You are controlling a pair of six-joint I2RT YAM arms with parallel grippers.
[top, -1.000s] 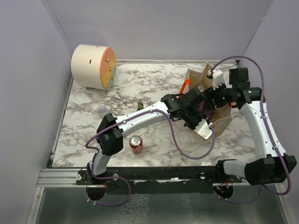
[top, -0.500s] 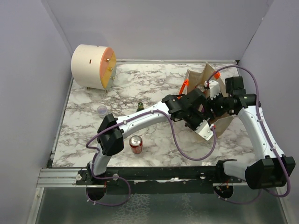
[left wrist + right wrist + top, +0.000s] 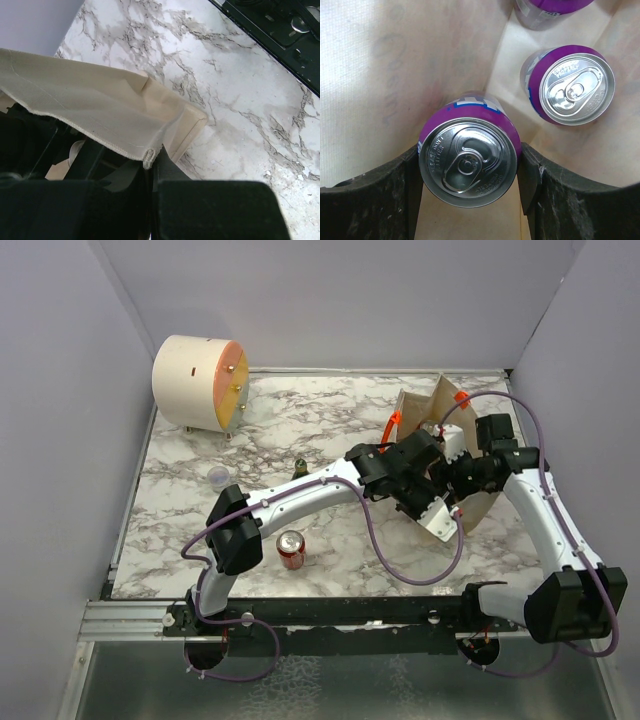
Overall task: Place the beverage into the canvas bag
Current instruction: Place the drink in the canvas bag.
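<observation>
right tool: clamped on purple can, axis upright, inside bag | bag floor lies straight below, contact cannot be told | second can stands near, apart | left tool: pinched on bag rim, mouth held open

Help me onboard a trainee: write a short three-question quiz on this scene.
1. True or false: the right gripper holds a purple can inside the canvas bag.
2. What does the left gripper pinch? A the bag's rim; B an orange handle; C nothing.
3. What colour is the lone can standing on the table?
Key: 1 true; 2 A; 3 red.
</observation>
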